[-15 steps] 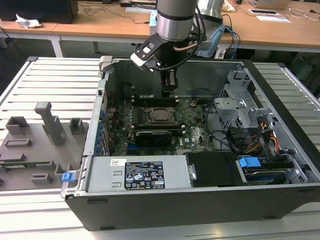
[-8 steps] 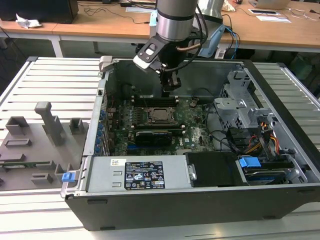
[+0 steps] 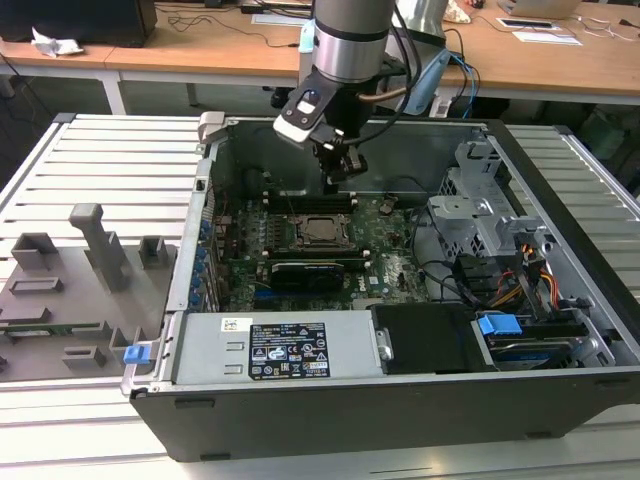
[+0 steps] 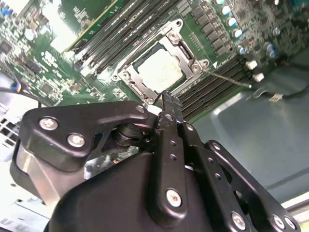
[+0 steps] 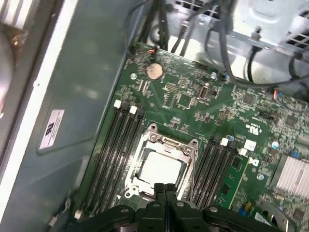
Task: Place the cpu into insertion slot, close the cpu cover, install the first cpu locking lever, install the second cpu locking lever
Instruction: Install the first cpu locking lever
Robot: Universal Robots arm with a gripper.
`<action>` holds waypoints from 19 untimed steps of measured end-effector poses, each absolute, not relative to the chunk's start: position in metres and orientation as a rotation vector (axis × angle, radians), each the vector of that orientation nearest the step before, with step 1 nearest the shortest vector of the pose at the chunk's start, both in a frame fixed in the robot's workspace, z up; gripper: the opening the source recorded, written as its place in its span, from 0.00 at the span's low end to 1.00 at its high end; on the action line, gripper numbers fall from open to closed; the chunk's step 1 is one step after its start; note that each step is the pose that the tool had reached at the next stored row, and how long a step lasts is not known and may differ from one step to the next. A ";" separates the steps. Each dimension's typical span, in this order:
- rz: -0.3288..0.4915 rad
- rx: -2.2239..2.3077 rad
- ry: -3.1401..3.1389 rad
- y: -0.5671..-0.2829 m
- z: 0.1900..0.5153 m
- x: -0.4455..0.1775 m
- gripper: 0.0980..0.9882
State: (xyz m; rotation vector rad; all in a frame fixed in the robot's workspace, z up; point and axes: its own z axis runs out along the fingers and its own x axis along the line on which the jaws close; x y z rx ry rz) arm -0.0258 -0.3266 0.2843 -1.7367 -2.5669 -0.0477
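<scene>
Light: bright, even, diffuse. Shadow: computer case (image 3: 420, 150) interior dim beneath the arm (image 3: 350, 40). Glare: pale sheen on the cpu (image 5: 161, 169) top in both wrist views. Claw (image 4: 166, 96) black, small highlights on its screws.

We are recording a pale slatted bench (image 3: 100, 150) bearing two items. An open computer case (image 3: 400, 410) is sitting toward the exterior view's right. A grey fixture plate (image 3: 50, 300) with upright holders is lying just beside it, on the exterior view's left.
</scene>
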 end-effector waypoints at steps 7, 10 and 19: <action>-0.042 -1.503 -2.708 -0.327 0.284 -0.026 0.01; -0.040 -1.428 -2.747 -0.327 0.284 -0.026 0.01; -0.035 -1.229 -2.840 -0.327 0.284 -0.026 0.01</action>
